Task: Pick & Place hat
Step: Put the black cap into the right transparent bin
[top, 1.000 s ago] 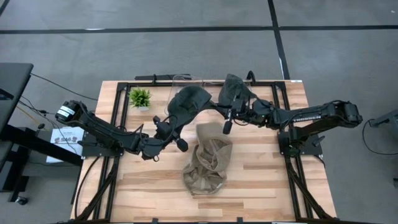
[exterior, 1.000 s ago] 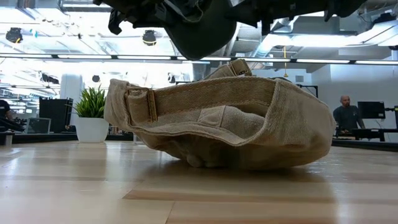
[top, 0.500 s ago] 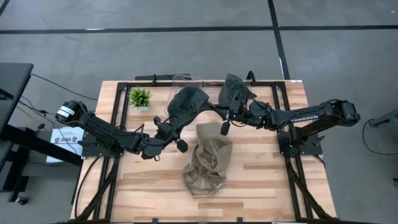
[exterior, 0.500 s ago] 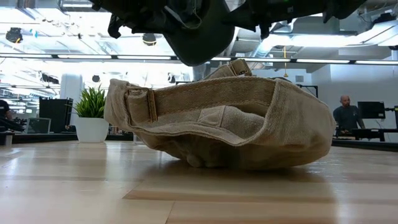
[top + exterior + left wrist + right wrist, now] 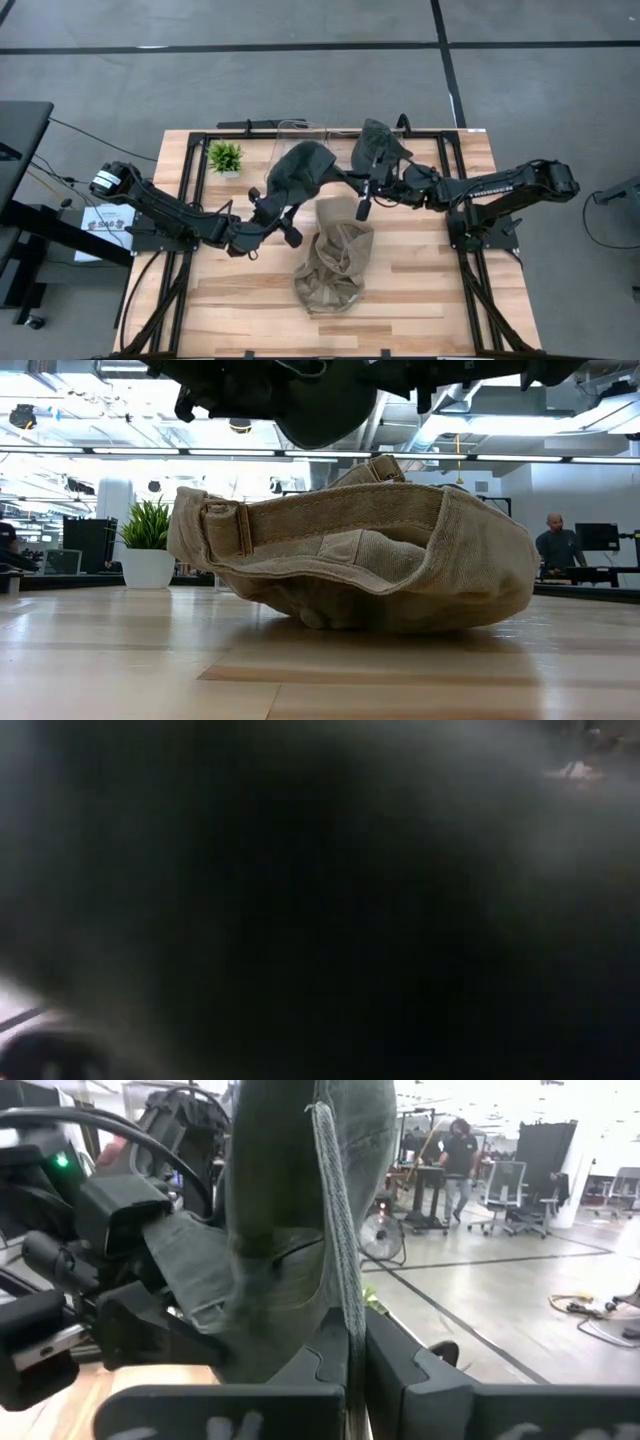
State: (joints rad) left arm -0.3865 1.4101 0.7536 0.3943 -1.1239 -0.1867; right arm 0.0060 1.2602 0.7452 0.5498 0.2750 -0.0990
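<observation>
1. A dark grey hat [image 5: 303, 168] hangs in the air over the far middle of the table [image 5: 430, 290], held between the two arms.
2. The left gripper [image 5: 268, 212] reaches in from the left side and sits at the near-left edge of this hat. I cannot tell how its jaws stand, because the left wrist view is filled with dark cloth.
3. The right gripper [image 5: 352, 1355] reaches in from the right. Its jaws are clenched on a thin edge of the dark grey hat [image 5: 300, 1210], which hangs upright between the two fingers [image 5: 325, 1350].
4. A second dark hat [image 5: 380, 145] is at the far side of the table, right of the held one, just beside the right arm.
5. A tan hat [image 5: 335, 262] lies on the wood in the middle of the table, nearer than both grippers and not touching them. In the low view the tan hat [image 5: 350, 555] rests upside down, and its strap buckle [image 5: 243, 528] is visible.
6. A small potted plant [image 5: 225, 157] stands at the far left of the table.
</observation>
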